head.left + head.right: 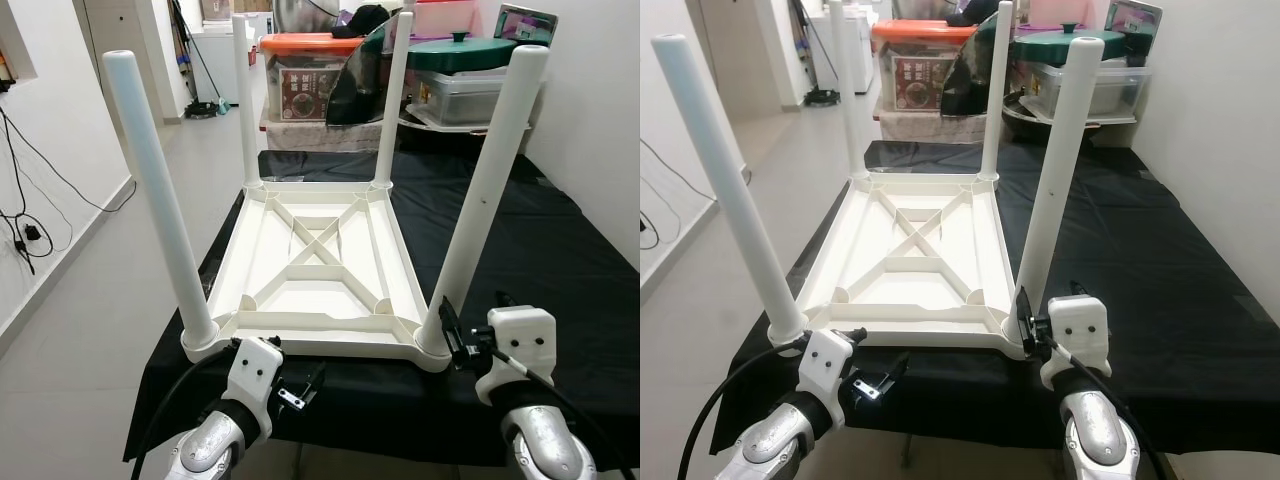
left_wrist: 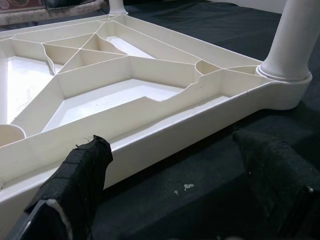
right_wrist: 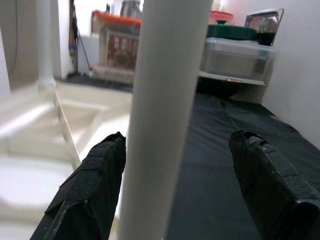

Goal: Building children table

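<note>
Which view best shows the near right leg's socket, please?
The left wrist view: the leg sits fully in its socket, close and sharp. The eye views show it small beside the right hand; the right wrist view shows the shaft.

A white plastic children table (image 1: 318, 270) lies upside down on a black cloth-covered surface (image 1: 540, 250), with four round white legs (image 1: 157, 195) pointing up. The left gripper (image 1: 300, 385) and right gripper (image 1: 455, 335) are at its near edge.

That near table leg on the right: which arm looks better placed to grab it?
The right. Its open pincer is already lined up with the near right leg; the left pincer, also open, faces the tabletop's edge.
</note>
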`<state>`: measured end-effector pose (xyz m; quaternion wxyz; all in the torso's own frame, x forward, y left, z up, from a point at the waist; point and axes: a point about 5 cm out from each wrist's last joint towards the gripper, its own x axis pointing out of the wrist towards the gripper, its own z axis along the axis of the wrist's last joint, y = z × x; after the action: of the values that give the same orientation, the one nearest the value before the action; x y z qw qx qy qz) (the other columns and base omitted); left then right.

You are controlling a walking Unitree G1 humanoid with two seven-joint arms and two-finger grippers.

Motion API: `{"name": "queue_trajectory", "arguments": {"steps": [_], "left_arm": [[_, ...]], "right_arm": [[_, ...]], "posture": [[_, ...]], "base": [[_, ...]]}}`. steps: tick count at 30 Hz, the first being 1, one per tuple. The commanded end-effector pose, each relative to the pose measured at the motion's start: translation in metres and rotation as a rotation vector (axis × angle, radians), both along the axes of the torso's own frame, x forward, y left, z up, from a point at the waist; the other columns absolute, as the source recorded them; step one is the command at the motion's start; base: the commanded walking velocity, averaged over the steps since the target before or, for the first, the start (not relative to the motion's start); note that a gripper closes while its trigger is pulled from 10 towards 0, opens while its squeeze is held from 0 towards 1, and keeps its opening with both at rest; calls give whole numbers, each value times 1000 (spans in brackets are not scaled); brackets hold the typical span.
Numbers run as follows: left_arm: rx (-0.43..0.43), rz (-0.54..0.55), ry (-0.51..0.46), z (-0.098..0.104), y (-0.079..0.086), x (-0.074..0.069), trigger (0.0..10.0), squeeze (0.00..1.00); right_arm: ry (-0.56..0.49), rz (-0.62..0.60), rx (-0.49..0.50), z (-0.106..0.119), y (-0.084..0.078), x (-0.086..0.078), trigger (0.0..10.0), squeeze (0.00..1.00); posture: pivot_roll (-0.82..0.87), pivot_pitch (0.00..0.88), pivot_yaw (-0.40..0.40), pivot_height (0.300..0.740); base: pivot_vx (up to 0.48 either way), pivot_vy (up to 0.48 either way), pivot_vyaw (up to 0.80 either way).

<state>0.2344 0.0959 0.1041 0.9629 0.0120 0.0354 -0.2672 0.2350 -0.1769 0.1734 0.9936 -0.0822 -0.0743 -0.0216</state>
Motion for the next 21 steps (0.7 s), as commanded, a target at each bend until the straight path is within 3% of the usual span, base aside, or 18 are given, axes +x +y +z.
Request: {"name": "queue_trajectory", "arguments": {"steps": [1, 10, 17, 18, 21], "left_arm": [[15, -4, 1, -3, 1, 0, 10000, 0], [17, 3, -3, -3, 2, 0, 10000, 0], [18, 0, -8, -1, 1, -2, 10000, 0], [18, -1, -9, -1, 1, -2, 10000, 0], [19, 0, -10, 0, 1, -2, 10000, 0]], "right_arm": [[25, 10, 15, -3, 8, 5, 10000, 0], [30, 28, 47, 2, 15, 22, 10000, 0], [109, -68, 147, -2, 7, 45, 10000, 0], [117, -67, 170, -2, 7, 47, 314, 0], [125, -55, 209, -1, 9, 52, 0, 0]], "posture": [[73, 0, -7, 740], [81, 0, -11, 740], [90, 0, -15, 740], [90, 0, -16, 740], [94, 0, -17, 740]], "base": [[0, 0, 0], [0, 0, 0], [0, 0, 0], [0, 0, 0], [0, 0, 0]]}}
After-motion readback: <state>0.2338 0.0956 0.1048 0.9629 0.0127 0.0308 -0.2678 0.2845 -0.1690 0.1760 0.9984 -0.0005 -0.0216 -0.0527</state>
